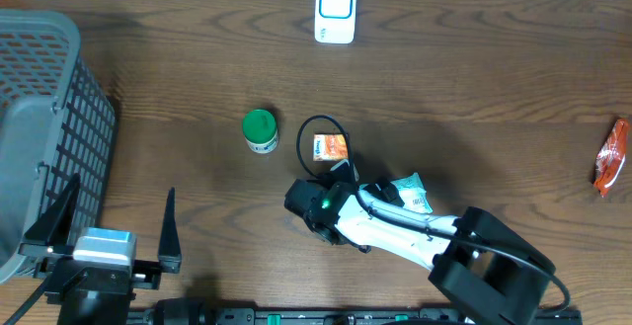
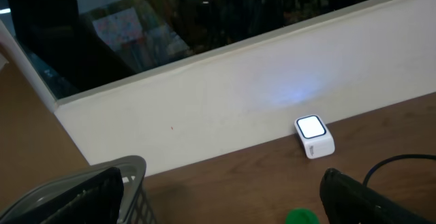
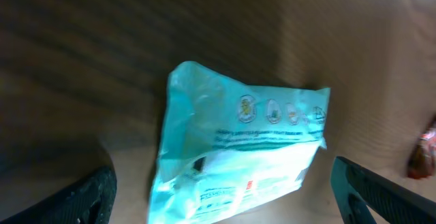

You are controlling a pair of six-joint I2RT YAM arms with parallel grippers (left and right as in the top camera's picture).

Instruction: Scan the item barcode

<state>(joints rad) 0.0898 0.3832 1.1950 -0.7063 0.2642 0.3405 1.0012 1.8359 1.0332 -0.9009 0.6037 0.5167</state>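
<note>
A teal and white packet [image 3: 238,156] lies on the wooden table, directly between the fingers of my right gripper [image 3: 221,193], which is open and holds nothing. From overhead the packet [image 1: 411,194] pokes out from under my right arm [image 1: 395,228]; one finger shows there, over the packet. The white scanner [image 1: 336,11] stands at the table's far edge, its face lit [image 2: 314,137]. My left gripper [image 1: 114,224] is open and empty at the near left, beside the basket.
A grey mesh basket [image 1: 49,118] fills the left side. On the table are a green-capped tub [image 1: 260,130], an orange packet [image 1: 330,147] inside a black cable loop, and a red packet [image 1: 613,157] at the far right. A white wall runs behind the scanner.
</note>
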